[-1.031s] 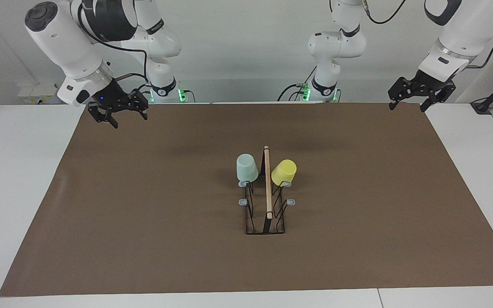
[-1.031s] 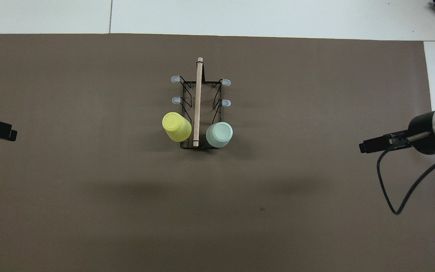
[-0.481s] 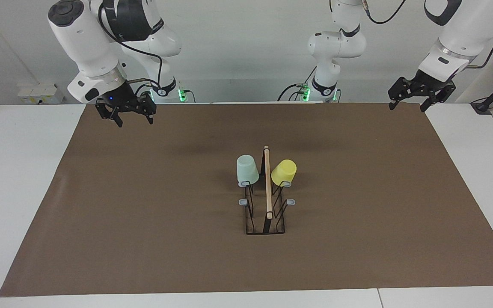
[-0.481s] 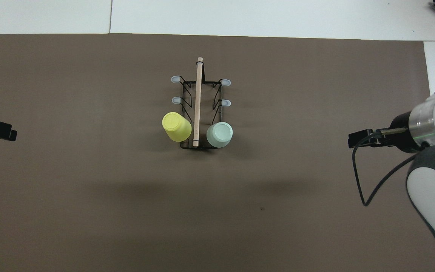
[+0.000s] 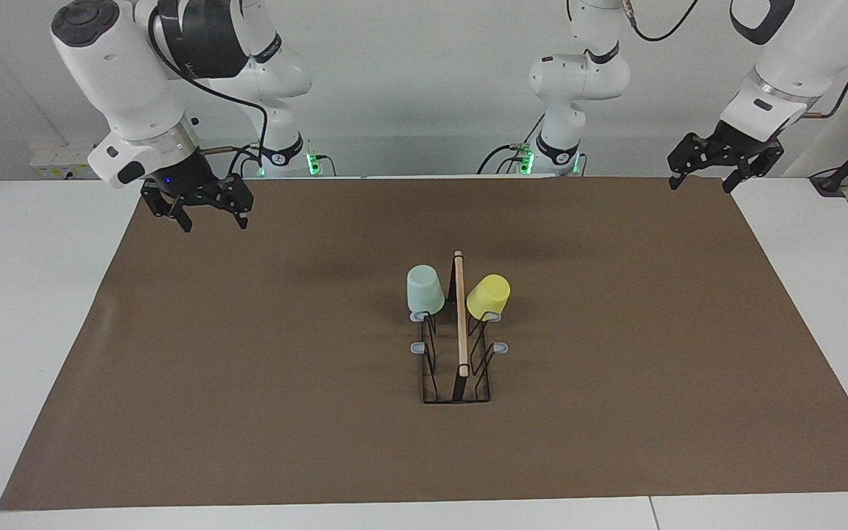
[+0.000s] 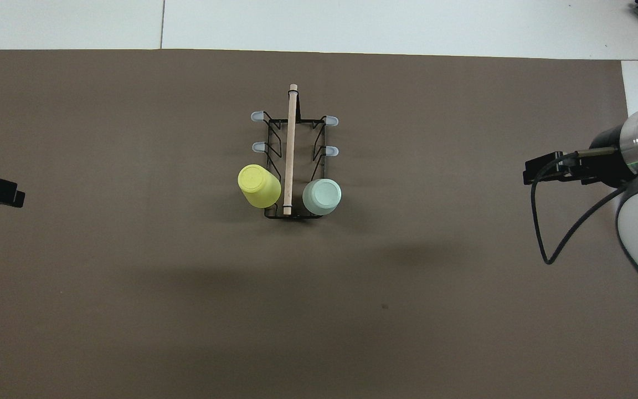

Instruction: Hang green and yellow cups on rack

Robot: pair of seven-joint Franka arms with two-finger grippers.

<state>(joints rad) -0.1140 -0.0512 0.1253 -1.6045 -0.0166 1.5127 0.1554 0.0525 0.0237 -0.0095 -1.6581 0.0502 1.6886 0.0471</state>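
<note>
At centre of brown mat point(image 5: 247, 383): rack point(image 5: 458, 346), wooden bar on top. Green cup point(image 5: 425, 289) and yellow cup point(image 5: 489, 296) hang upside down on prongs at rack's end nearer robots, green toward right arm's end. Right gripper point(image 5: 198, 212) raised over mat's right side, fingers spread, empty. Left gripper point(image 5: 701, 179) raised over opposite side, fingers spread, empty.

I see both cups, green point(image 5: 425, 289) and yellow point(image 5: 489, 296), hung on the rack point(image 5: 458, 346); my left gripper point(image 5: 701, 181) and right gripper point(image 5: 214, 221) hang open, empty.
</note>
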